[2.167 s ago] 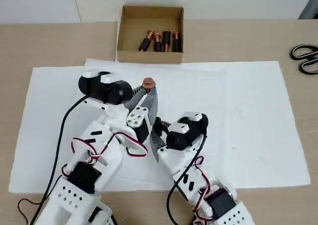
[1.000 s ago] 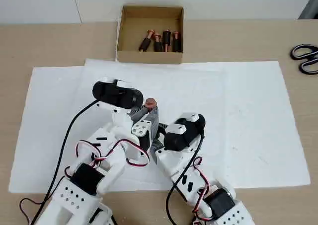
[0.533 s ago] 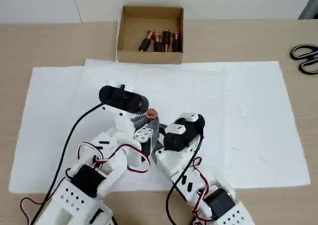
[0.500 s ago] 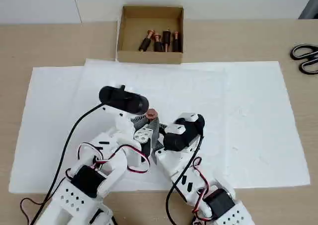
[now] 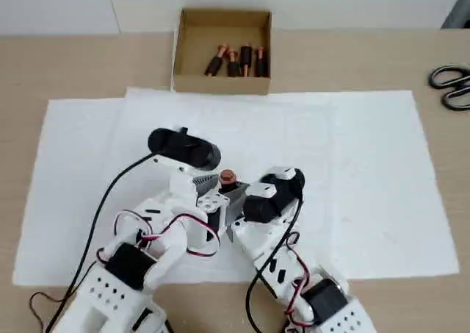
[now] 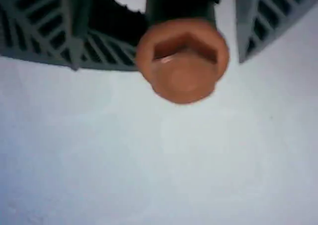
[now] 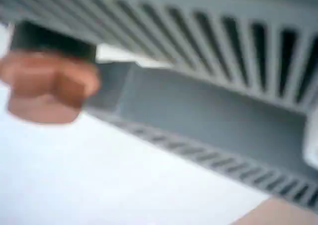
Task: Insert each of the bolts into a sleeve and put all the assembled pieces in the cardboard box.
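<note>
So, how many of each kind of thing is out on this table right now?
Robot arms: 2
Cardboard box: 1
Assembled pieces inside it: 4
Sleeved bolt held up between the arms: 1
Scissors: 1
White sheet: 1
Total: 10

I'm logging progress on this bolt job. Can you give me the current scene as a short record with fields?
surface: white paper sheet on a wooden table
box: open cardboard box at the table's far side, holding four copper bolts in black sleeves
held piece: copper-headed bolt in a black sleeve, head facing up, over the sheet
left gripper: open around that piece
right gripper: close beside the piece; grip unclear
other: black-handled scissors at the table's right edge
</note>
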### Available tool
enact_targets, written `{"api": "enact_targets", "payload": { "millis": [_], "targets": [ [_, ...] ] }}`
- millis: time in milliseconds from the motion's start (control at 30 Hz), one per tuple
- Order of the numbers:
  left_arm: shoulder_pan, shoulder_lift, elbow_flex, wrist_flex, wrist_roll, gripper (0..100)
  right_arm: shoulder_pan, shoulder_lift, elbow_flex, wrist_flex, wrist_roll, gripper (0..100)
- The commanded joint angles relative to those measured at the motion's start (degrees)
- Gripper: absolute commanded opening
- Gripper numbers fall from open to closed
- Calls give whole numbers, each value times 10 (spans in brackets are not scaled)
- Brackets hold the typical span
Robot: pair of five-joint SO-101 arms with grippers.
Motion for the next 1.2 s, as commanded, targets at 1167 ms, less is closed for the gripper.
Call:
{"api": "enact_targets", "payload": {
  "millis": [1167],
  "targets": [
    [-548,-7,-69,208,-177,205,141,530,-441,-86,120,4]
  ]
}}
